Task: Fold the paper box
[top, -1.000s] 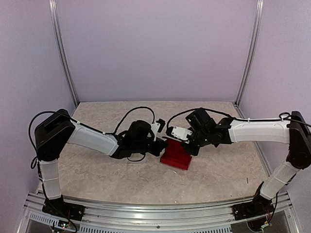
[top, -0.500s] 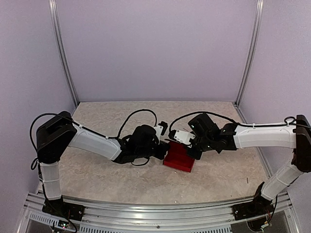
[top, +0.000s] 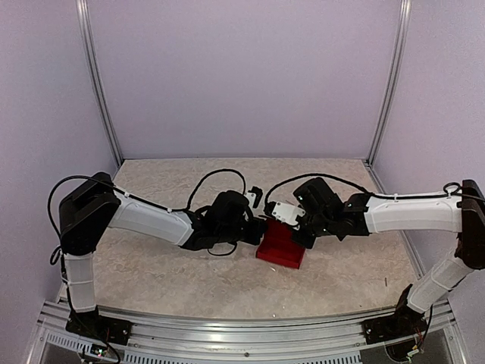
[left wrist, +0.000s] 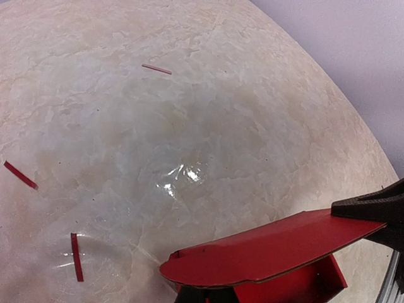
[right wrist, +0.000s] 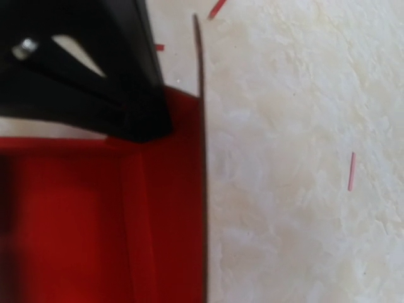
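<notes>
Paper box [top: 280, 249] at middle of table [top: 151, 273], between both arms. Left gripper [top: 256, 227] closed, pinching the left end of its raised back flap. Right gripper [top: 302, 236] closed against box's right edge; hold unclear.

You've got the pale marbled table [top: 151, 273] under it all, with a glare spot [left wrist: 184, 175] on its surface. Three thin red slivers [left wrist: 76, 257] lie flat on the table, well apart. Lilac walls [top: 242, 76] rise from its far edge, and a metal rail [top: 242, 332] runs along its near edge.
</notes>
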Controlling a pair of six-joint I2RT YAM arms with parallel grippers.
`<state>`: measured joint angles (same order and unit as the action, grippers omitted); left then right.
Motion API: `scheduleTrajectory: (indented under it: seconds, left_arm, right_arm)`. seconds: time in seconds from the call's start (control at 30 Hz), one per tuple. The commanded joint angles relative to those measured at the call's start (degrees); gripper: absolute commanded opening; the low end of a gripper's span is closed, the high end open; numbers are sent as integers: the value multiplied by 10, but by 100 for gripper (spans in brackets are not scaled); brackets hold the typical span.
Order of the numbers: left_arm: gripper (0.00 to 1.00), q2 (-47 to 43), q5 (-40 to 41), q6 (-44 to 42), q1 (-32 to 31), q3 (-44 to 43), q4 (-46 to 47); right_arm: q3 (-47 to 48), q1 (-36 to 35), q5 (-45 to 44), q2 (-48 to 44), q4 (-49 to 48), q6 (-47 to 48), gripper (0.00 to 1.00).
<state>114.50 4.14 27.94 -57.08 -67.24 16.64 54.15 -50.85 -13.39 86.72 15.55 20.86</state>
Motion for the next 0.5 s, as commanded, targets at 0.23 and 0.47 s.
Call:
scheduleTrajectory:
  seconds: [0.23,0.47]
  left_arm:
    - [0,22,-44,53,-65,-1,37]
    - [0,10,25,61,-97,51,34]
  right_arm:
    - [-32,-41,-2,-13,-124,1,0]
    - [-54,-75,-15,-30,-123,28,0]
